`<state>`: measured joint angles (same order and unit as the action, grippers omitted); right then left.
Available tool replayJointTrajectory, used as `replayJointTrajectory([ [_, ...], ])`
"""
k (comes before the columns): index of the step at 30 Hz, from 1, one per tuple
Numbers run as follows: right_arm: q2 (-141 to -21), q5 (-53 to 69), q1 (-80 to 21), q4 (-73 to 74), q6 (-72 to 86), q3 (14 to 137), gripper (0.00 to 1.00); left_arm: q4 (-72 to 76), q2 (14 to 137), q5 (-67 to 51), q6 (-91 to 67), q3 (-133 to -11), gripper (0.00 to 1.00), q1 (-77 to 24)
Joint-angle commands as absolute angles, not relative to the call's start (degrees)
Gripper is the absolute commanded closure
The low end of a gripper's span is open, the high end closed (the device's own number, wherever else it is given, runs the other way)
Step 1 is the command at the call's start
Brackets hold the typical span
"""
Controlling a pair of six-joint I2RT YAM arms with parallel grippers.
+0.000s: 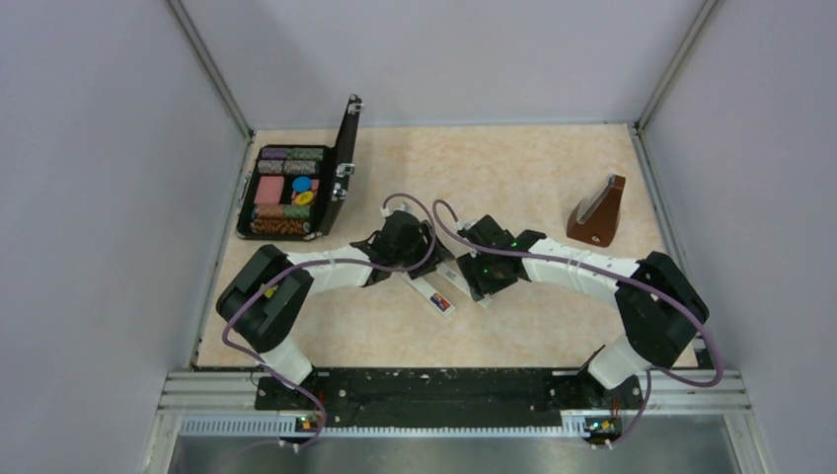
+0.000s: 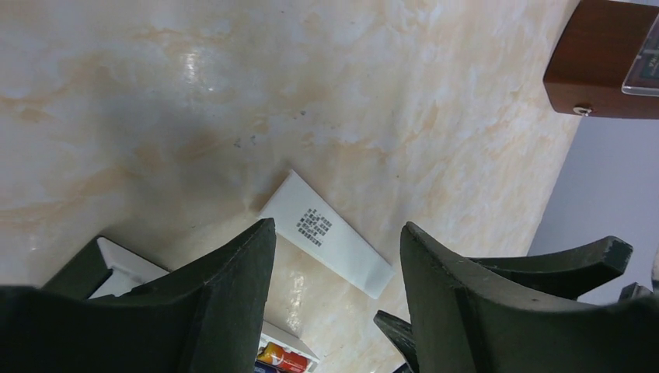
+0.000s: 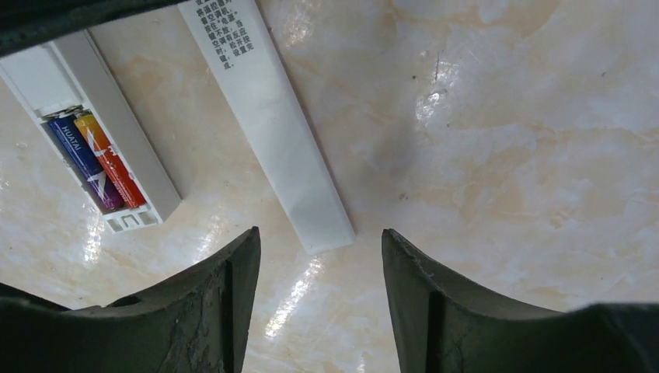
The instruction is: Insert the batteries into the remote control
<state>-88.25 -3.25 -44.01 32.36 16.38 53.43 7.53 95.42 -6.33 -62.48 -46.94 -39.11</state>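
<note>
Black right fingers (image 3: 225,311) gape empty, like our left fingers (image 2: 233,303). At eleven o'clock, we see both batteries (image 3: 93,159) seated in the remote control (image 3: 130,132); its white cover (image 3: 268,116) lies loose on the counter (image 3: 505,155), apparently unfitted.

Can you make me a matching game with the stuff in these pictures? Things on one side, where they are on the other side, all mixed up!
Things:
1. batteries
2. white cover
3. metronome
4. chip case

Places:
A. at the far left, lid standing open
B. lying flat next to the remote
C. tucked side by side inside the remote's slot
D. standing at the far right

Right pairs: 1-C, 2-B, 3-D, 4-A
</note>
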Motion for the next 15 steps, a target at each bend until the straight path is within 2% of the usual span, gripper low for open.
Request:
replayJointTrajectory([
  [1, -89.0, -1.2, -43.8, 30.4, 11.4, 54.9, 0.41, 6.2, 94.5, -4.0, -62.0, -48.2, 0.35, -39.1],
  [10, -91.9, -1.1, -44.2, 28.5, 9.7, 51.7, 0.46, 4.8, 95.3, -3.3, -60.4, -48.8, 0.35, -38.7],
  [12, -92.4, -1.0, -44.3, 28.0, 9.7, 51.2, 0.52, 4.4, 95.3, -3.3, -60.2, -48.7, 0.35, -38.5],
  [15, -93.1, -1.7, -44.2, 27.6, 10.4, 51.2, 0.66, 4.2, 95.0, -3.1, -60.2, -48.6, 0.35, -38.4],
])
